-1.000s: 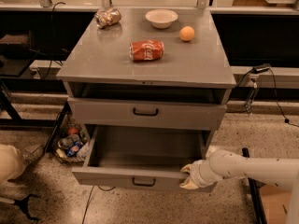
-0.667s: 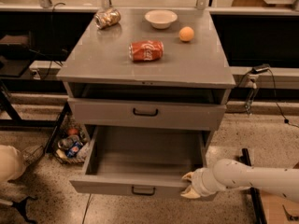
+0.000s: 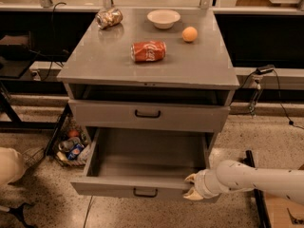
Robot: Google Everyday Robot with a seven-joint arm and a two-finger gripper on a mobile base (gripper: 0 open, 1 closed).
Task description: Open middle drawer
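Tool (image 3: pixel 190 187), slightly open, touches the middle drawer (image 3: pixel 118 186) at its near right corner, holding nothing. Pull straight and slow.

The arm (image 3: pixel 256 177) is white, round and smooth like a fat tube. Its cream gripper (image 3: pixel 190 188) is at five o'clock.

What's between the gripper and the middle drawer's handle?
Only bare drawer front, in the camera view; the gripper sits at the right front corner of the open middle drawer, its handle at centre.
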